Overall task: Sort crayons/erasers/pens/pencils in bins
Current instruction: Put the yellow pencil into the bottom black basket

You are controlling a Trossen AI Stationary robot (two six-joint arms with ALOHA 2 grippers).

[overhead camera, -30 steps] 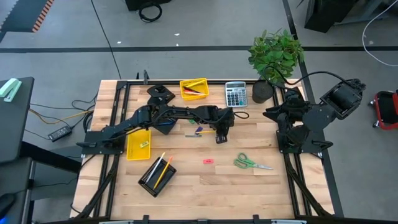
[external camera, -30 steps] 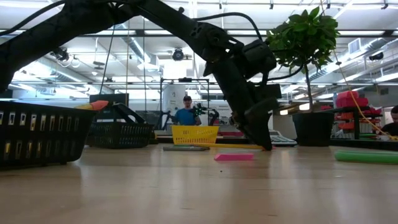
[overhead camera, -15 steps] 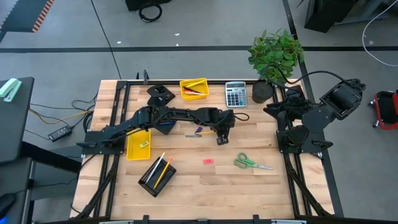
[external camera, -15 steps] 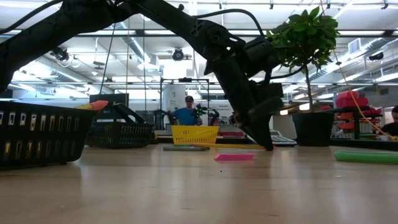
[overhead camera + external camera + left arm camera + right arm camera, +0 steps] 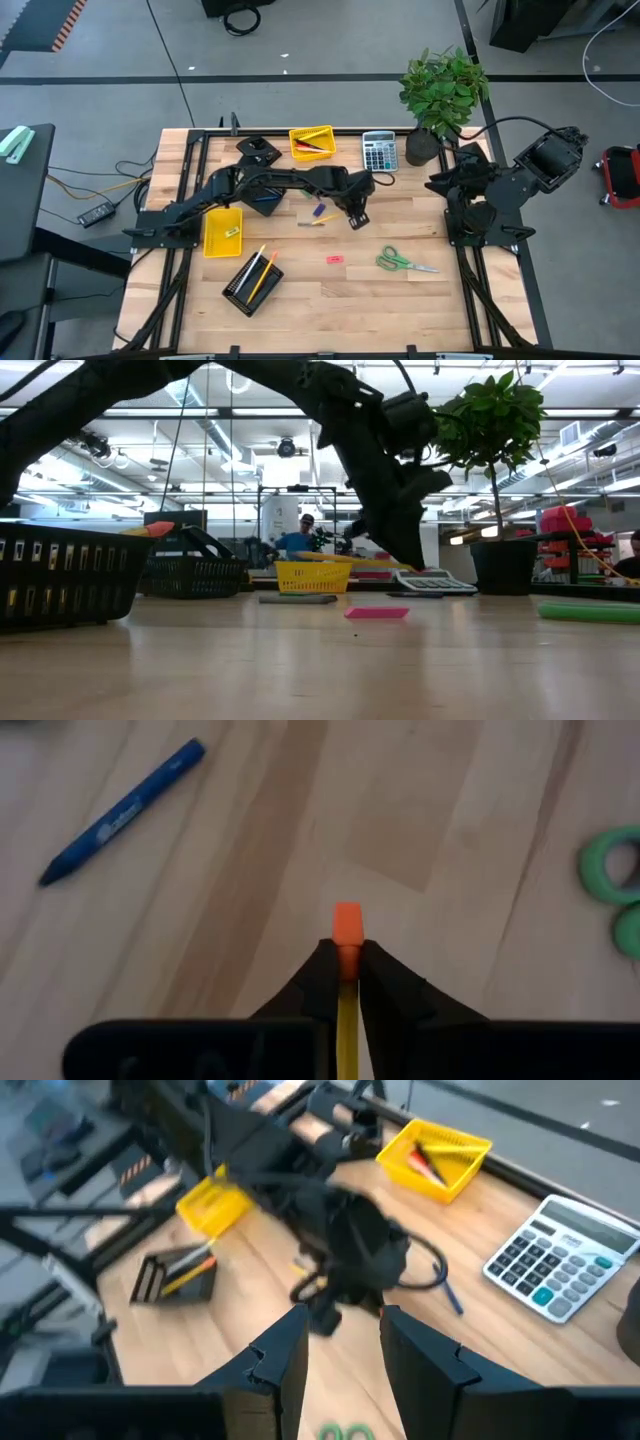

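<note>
The left gripper hangs over the middle of the desk, its fingers pressed narrow around a yellow pencil whose orange eraser tip pokes out just past the fingertips. In the low view the gripper is lifted clear of the desk surface, and the pencil shows as a thin yellow line running out to one side of it. A blue crayon lies flat on the wood near the gripper, with another short stick just beside it in the high view. A pink eraser rests alone toward the front of the desk, and green-handled scissors lie to its right. One yellow bin sits at the back edge with red and black pens in it, next to a grey calculator. A second yellow bin is at the left, holding a small piece, and a black mesh bin in front of it carries pencils. The right gripper waits at the right side of the desk with its fingers spread and nothing between them.
</note>
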